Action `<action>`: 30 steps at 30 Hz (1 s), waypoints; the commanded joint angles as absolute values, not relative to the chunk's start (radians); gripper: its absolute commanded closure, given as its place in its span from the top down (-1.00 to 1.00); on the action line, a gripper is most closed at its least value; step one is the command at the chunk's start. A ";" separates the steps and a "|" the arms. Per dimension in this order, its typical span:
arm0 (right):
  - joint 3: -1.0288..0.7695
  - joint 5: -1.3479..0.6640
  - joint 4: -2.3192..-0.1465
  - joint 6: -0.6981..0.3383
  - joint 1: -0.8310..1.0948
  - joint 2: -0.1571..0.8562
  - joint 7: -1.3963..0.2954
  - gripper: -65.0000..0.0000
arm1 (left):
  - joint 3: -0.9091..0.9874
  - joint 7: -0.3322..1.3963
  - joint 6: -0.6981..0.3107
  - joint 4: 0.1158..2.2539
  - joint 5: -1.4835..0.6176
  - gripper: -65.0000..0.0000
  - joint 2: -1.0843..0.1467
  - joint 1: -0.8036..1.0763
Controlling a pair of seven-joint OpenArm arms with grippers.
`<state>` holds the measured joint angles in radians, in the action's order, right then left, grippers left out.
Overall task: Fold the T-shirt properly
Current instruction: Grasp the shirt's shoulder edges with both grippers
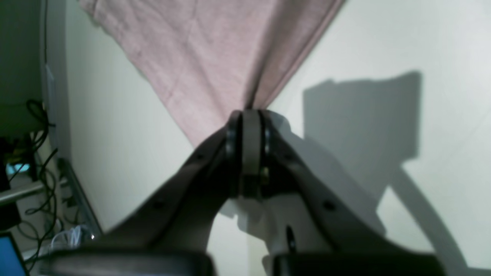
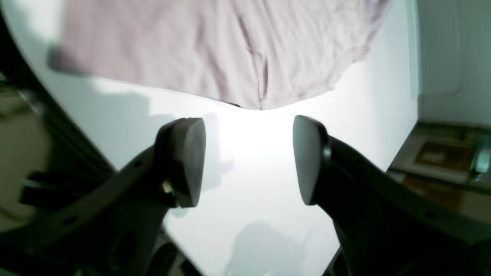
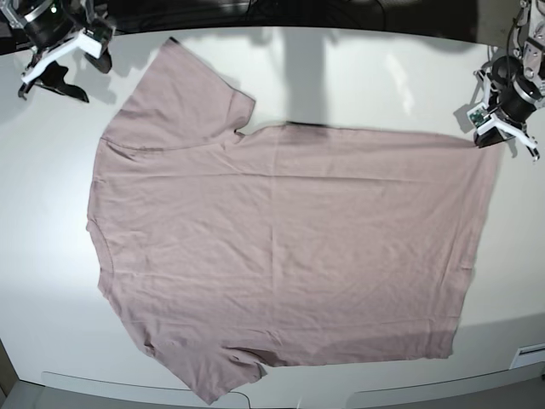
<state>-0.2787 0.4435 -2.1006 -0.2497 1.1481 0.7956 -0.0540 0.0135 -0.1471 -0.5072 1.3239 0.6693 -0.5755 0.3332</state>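
Note:
The dusty pink T-shirt [image 3: 281, 247] lies spread flat on the white table [image 3: 358, 85], collar to the left and hem to the right. One sleeve [image 3: 183, 85] points to the far edge, the other [image 3: 213, 375] to the near edge. My left gripper [image 3: 492, 136] is shut on the shirt's far hem corner; in the left wrist view the cloth [image 1: 207, 50] fans out from the closed gripper [image 1: 251, 115]. My right gripper [image 3: 53, 81] is open and empty beside the far sleeve. In the right wrist view it [image 2: 249, 161] hovers just short of the sleeve's edge [image 2: 261, 101].
The table's left edge shows in the left wrist view, with cables [image 1: 42, 180] and a blue screen [image 1: 9, 257] beyond it. A cluttered shelf [image 2: 441, 161] lies past the table edge in the right wrist view. A white label [image 3: 530, 354] sits at the near right corner.

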 commanded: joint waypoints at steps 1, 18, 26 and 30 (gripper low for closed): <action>-0.275 0.447 -2.085 -0.246 1.137 0.813 -0.041 0.12 | -0.004 -0.085 -0.624 1.308 0.707 -1.00 -0.563 0.366; 0.179 0.632 -1.784 -0.248 0.709 0.831 -0.076 0.12 | -0.004 -0.075 -0.621 1.308 0.707 -1.00 -0.549 0.368; 0.253 0.652 -1.732 -0.266 0.642 0.825 -0.086 0.12 | -0.004 -0.075 -0.620 1.308 0.707 -1.00 -0.549 0.368; 0.265 0.652 -1.707 -0.266 0.613 0.822 -0.084 0.12 | -0.004 -0.074 -0.620 1.308 0.707 -1.00 -0.549 0.368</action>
